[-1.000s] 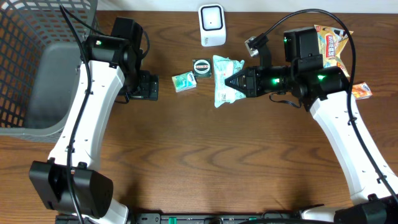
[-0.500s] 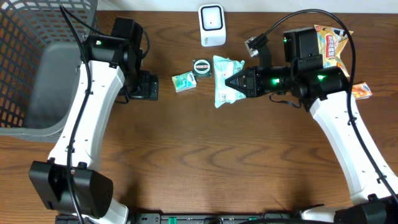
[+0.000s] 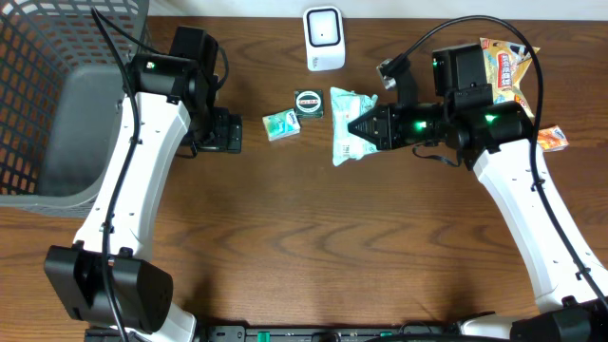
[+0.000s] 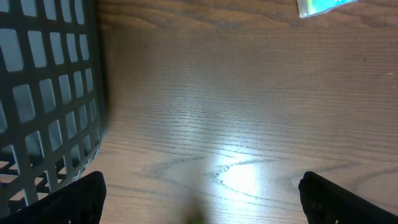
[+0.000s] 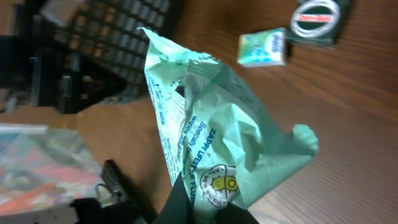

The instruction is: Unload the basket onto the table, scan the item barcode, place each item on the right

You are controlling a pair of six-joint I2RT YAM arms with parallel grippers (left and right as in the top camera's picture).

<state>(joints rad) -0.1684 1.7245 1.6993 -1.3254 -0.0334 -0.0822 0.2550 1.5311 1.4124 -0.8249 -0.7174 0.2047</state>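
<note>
Right tool: your right gripper (image 3: 353,126) is pinched together on the pale green crinkled plastic pouch (image 3: 347,150). It holds one edge only, and the rest of the film juts out ahead of the fingertips, loose and creased.
Left tool: your left gripper (image 3: 226,131) has its jaws wide apart with nothing between them. Bare brown wooden table (image 4: 249,112) lies under it and the grey mesh basket (image 4: 43,93) is close on one side.
Task item: the pouch is in the right tool. I cannot tell for sure which face carries the barcode.
Scanner: the white upright box scanner (image 3: 323,38) stands ahead of the right fingertips and off towards the far table edge, apart from the pouch.
Risk, grip: an edge pinch on slick film may let the pouch twist or slide out as you swing it.
Risk, read: creases could fold across the code, or the wrong face could meet the scanner — check the face before you present it.
Risk, clutter: the square dark green box sits just beside the pouch's leading edge, with the small mint-green carton (image 3: 280,123) a little beyond. A low sweep could drag the film across either.
Count, task things: one pouch, one scanner.
Count, loose goods: one dark green box, one carton, one bright printed snack bag (image 3: 508,62) and one small orange packet (image 3: 553,140) — both of these lie behind the right tool.
Count, rest: one basket, two arms.
</note>
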